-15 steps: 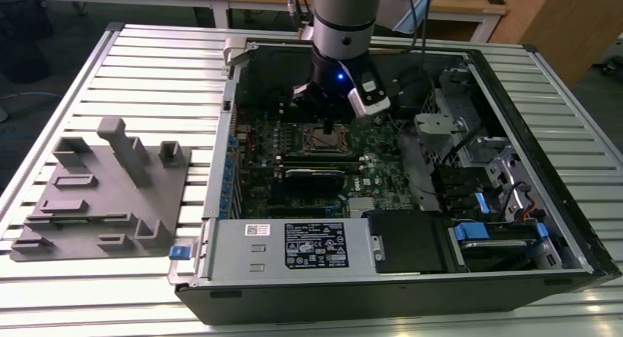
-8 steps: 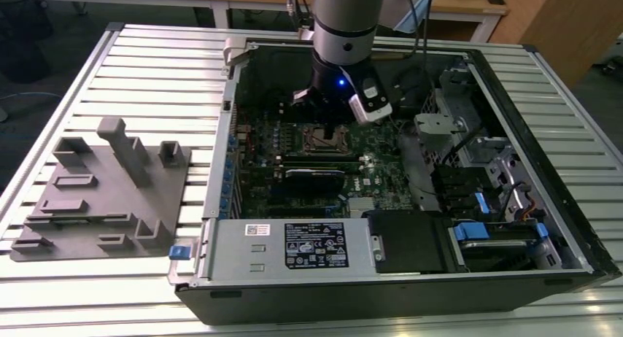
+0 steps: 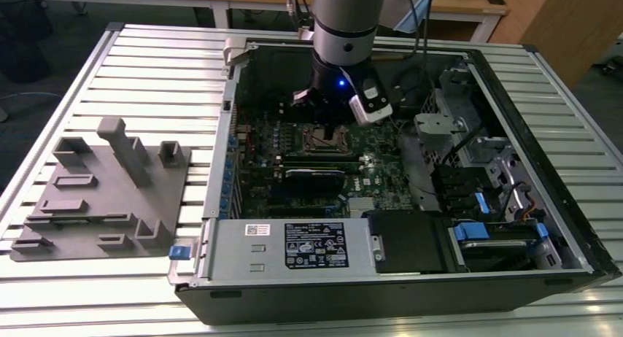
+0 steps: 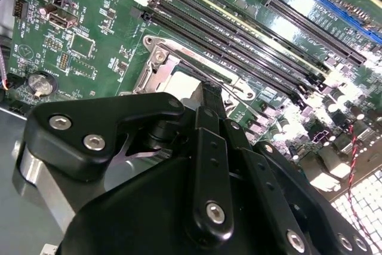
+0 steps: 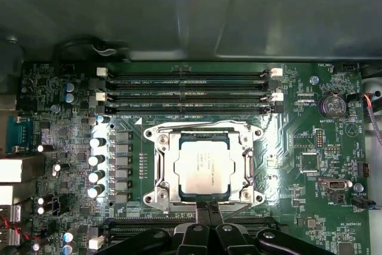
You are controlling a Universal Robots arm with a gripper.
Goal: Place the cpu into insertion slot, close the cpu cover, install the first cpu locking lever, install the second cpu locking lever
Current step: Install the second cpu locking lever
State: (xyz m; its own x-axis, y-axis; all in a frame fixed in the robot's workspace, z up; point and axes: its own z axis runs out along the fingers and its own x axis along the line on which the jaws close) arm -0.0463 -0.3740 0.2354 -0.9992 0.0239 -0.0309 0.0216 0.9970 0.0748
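Note:
The cpu (image 5: 203, 168) is a silver square lying flat in the insertion slot (image 5: 151, 197) on the green board. The cpu cover (image 5: 169, 171), a silver frame, lies down around it, and the chip shows through its window. A thin wire locking lever (image 5: 203, 125) runs along one edge of the socket. My gripper (image 5: 208, 208) is shut, its black fingertips together at the socket edge opposite that lever. In the second wrist view the fingertips (image 4: 210, 95) sit right at the socket (image 4: 156, 58), against a wire lever (image 4: 236, 89). In the exterior view the gripper (image 3: 326, 124) hangs just over the socket (image 3: 326, 141).
Long black memory slots (image 5: 185, 94) run beside the socket. The open computer case (image 3: 233, 133) walls in the board; a power supply box (image 3: 292, 246) and drive bays (image 3: 486, 235) fill its near end. A grey fixture plate (image 3: 102, 198) lies on the slatted table at the exterior view's left.

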